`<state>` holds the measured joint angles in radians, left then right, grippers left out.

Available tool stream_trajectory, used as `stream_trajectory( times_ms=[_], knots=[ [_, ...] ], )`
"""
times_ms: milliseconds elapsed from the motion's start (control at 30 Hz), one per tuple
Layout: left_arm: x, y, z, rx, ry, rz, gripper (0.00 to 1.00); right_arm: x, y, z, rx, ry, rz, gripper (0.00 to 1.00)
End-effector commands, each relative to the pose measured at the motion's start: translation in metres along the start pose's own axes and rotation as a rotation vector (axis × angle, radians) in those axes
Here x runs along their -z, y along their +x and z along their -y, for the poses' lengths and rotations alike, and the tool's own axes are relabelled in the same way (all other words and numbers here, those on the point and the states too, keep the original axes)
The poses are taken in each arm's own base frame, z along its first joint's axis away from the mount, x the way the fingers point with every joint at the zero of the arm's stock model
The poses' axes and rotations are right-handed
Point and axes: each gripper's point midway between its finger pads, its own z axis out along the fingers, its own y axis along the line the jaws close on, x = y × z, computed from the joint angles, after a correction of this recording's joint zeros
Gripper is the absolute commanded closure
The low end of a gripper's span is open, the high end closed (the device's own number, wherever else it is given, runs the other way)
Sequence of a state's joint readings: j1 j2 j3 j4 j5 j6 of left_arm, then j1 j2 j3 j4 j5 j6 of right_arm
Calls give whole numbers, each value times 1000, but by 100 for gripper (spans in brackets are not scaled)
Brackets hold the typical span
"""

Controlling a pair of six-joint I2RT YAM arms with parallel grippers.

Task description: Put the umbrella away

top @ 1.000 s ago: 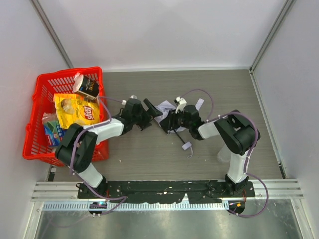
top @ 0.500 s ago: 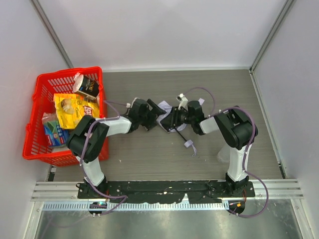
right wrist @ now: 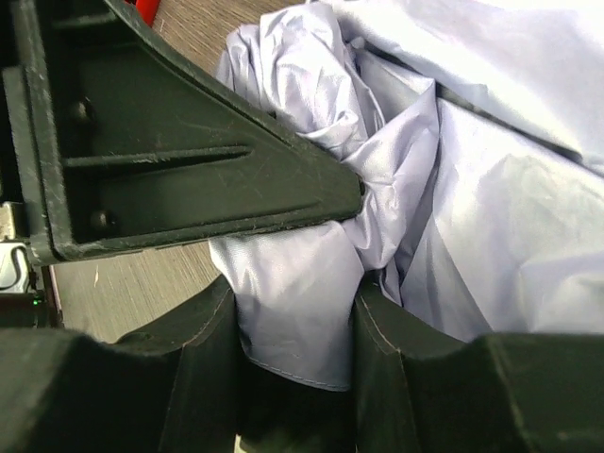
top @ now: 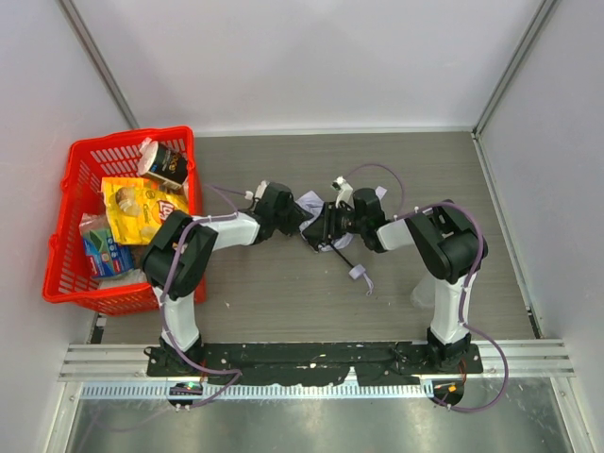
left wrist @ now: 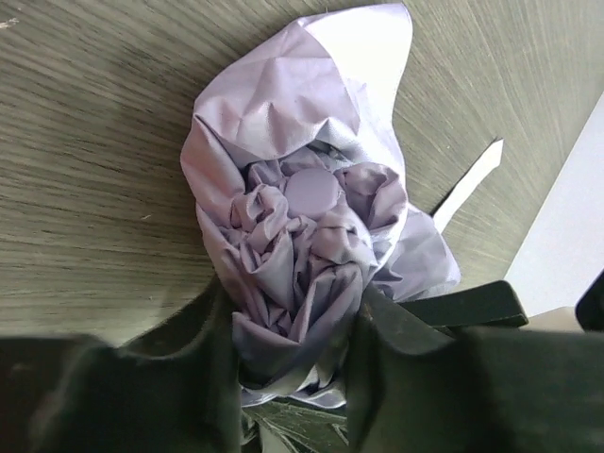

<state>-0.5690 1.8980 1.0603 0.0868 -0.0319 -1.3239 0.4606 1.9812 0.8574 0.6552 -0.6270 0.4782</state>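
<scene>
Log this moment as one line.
pale lavender-grey fabric umbrella: collapsed on grey wood-grain table | left claw: closed on its bunched fabric | right claw: closed on its fabric | stowing: not yet done

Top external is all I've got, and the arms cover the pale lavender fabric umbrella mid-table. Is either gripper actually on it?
Observer: Yes. In the left wrist view, the left gripper has the bunched canopy of the pale lavender fabric umbrella pressed between its jaws.
Operator: Right one?
Observer: In the right wrist view, the right gripper pinches a loose fold of the same fabric.
Operator: Anything showing which end the left has?
Observer: A round lavender cap sits in the middle of the bunch, just beyond the jaws.
</scene>
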Motion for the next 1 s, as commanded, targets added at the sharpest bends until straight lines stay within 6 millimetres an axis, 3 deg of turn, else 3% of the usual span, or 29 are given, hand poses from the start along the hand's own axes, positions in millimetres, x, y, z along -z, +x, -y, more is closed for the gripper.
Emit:
stream_trajectory(
  times_ms=[0,67,167,300,367,400,467,633,800,833,867,967],
  knots=[
    [-8,-11,-45,-118,-100,83,86,15,79,17,-127,80,-260,99],
    [-5,-10,-45,-132,-99,74,100,17,74,19,-116,109,-246,99],
    [0,-3,-45,-140,-92,37,100,21,63,25,-85,177,-229,97],
    [8,11,-54,-115,-122,-34,100,33,34,19,-6,262,-184,71],
    [11,20,-68,-88,-177,-79,100,41,20,13,73,319,-166,58],
    [12,24,-72,-80,-195,-94,100,47,9,7,123,358,-145,38],
    [16,34,-80,-55,-228,-144,100,55,-5,1,224,419,-105,32],
    [20,43,-99,-23,-299,-177,100,64,-27,-17,476,515,21,27],
    [25,48,-99,6,-308,-195,100,49,-23,-39,605,534,87,27],
    [27,48,-97,8,-304,-193,100,47,-20,-32,644,570,74,27],
    [28,47,-97,9,-309,-191,100,41,-20,-41,679,561,86,27],
    [31,46,-86,-14,-266,-194,100,47,-23,-21,648,737,77,27]
  ],
)
